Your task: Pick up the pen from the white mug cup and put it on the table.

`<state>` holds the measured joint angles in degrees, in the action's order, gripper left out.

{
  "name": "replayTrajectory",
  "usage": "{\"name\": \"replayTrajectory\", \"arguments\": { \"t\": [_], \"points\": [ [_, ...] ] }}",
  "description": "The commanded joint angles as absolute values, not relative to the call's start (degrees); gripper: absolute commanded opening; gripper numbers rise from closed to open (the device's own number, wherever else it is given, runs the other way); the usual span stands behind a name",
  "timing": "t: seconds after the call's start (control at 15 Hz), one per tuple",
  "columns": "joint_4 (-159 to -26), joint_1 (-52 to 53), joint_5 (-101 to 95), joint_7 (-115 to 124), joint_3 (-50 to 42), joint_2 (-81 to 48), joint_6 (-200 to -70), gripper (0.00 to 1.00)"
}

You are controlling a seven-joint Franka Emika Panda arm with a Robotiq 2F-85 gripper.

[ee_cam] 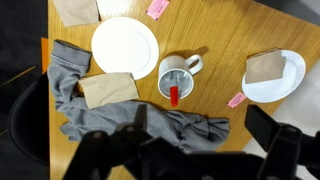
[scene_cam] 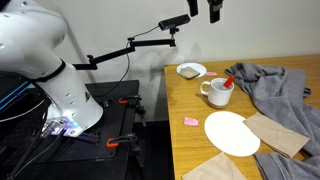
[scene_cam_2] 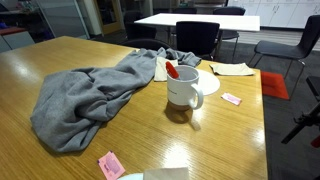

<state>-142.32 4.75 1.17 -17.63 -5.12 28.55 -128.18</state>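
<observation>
The white mug cup [scene_cam: 215, 93] stands upright on the wooden table [scene_cam: 188, 145], beside a grey cloth. The red pen [scene_cam: 229, 82] leans inside it, its top sticking out over the rim. Both also show in an exterior view, mug [scene_cam_2: 184, 90] and pen [scene_cam_2: 172, 71], and in the wrist view from above, mug [ee_cam: 180, 72] and pen [ee_cam: 173, 96]. My gripper [scene_cam: 214, 10] hangs high above the table, well above the mug. In the wrist view its dark fingers [ee_cam: 205, 140] stand wide apart and hold nothing.
A crumpled grey cloth [ee_cam: 130, 125] lies next to the mug. Also on the table are a flat white plate [ee_cam: 125, 46], a small white plate with a folded brown napkin [ee_cam: 272, 75], brown paper [ee_cam: 108, 88] and pink packets [ee_cam: 237, 99]. The robot base [scene_cam: 60, 95] stands beside the table.
</observation>
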Motion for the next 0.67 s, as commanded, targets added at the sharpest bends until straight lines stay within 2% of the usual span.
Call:
{"name": "replayTrajectory", "arguments": {
  "t": [0.0, 0.6],
  "points": [
    [-145.7, 4.8, 1.9, -15.7, -3.6, 26.7, -137.2, 1.0],
    [-144.9, 5.3, 4.8, -13.9, -3.0, 15.1, -146.6, 1.0]
  ]
}}
